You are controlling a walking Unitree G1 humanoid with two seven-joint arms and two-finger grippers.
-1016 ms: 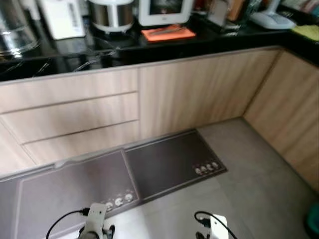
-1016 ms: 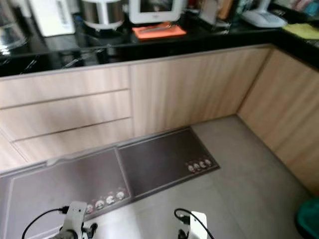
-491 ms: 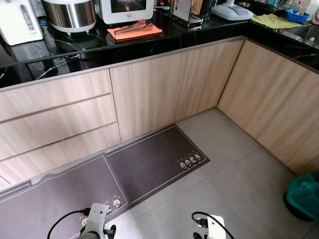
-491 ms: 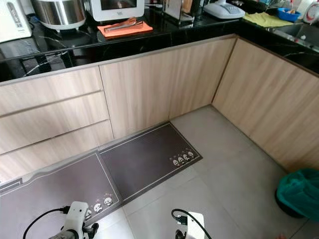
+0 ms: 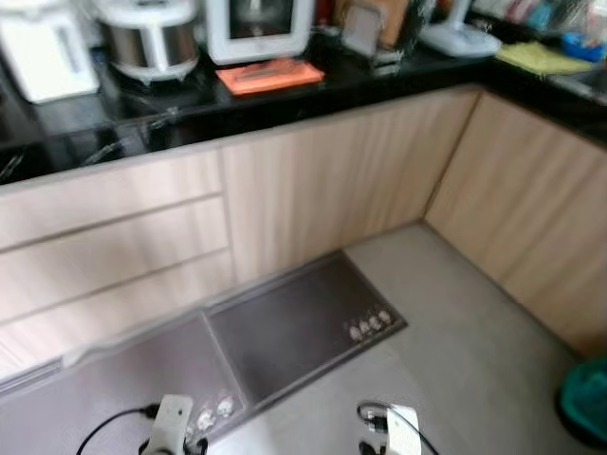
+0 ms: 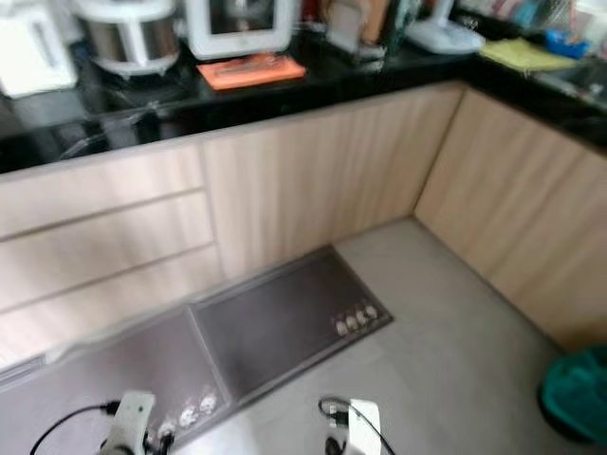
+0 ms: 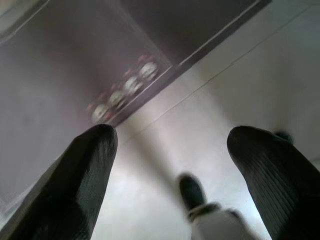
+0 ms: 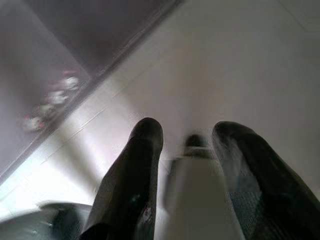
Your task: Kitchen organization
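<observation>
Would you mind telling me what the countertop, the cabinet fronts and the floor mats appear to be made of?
Countertop: likely polished black stone, glossy with pale veins and reflections. Cabinet fronts: pale wood or wood-look laminate, matte, with vertical grain. Floor mats: dark grey and flat with a thin border, possibly rubber or woven; blur leaves it open.

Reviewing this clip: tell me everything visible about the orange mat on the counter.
The orange mat is a flat, thin rectangle, possibly cloth or silicone; blur hides its texture. It lies on the black glossy counter, just in front of the white appliance and right of the steel cooker. A slim, greyish utensil seems to rest across its top, too blurred to identify. Its front edge sits near the counter's lip, above the wooden cabinet fronts.
</observation>
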